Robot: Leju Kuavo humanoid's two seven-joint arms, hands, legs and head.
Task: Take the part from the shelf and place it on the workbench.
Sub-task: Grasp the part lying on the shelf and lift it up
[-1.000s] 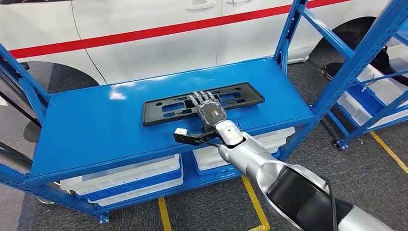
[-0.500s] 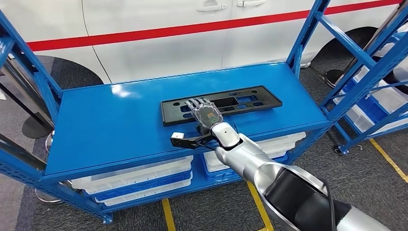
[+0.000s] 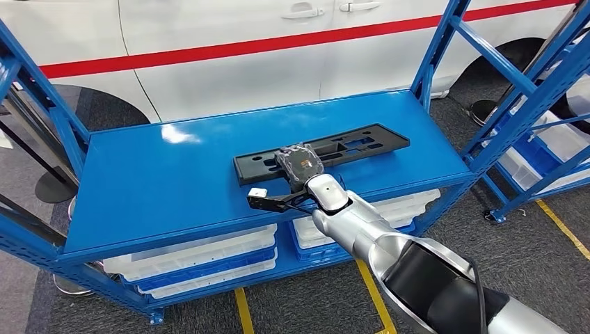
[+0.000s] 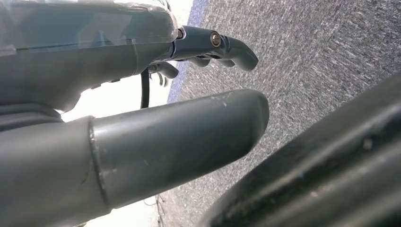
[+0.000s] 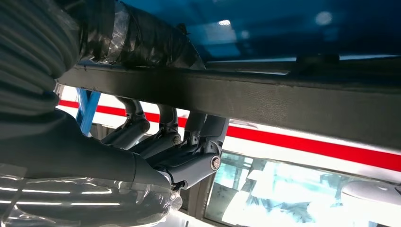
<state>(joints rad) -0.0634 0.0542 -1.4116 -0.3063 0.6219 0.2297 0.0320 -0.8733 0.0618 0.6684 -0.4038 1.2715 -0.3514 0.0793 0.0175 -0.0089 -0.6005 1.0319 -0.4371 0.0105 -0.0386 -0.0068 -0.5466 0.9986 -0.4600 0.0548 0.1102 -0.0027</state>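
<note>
The part (image 3: pixel 355 144) is a long, flat black plastic plate with cut-outs, lying across the blue shelf top (image 3: pixel 174 181). My right hand (image 3: pixel 299 161) grips it left of its middle, fingers curled over its far edge. In the right wrist view the fingers (image 5: pixel 189 156) wrap one side of the plate's black bar (image 5: pixel 283 101) and the thumb presses the other. The plate looks slightly tilted, its near edge off the shelf. My left hand (image 4: pixel 142 94) hangs above grey carpet, fingers apart and holding nothing.
A white car with a red stripe (image 3: pixel 243 69) stands close behind the shelf. Blue uprights (image 3: pixel 435 56) frame the shelf at both ends. White and blue crates (image 3: pixel 202 257) sit on the level below. A second rack with crates (image 3: pixel 549 139) stands to the right.
The camera shifted a little at first. My right hand's fingers lay flat on the plate; now they are curled around it, and the plate has tipped up slightly.
</note>
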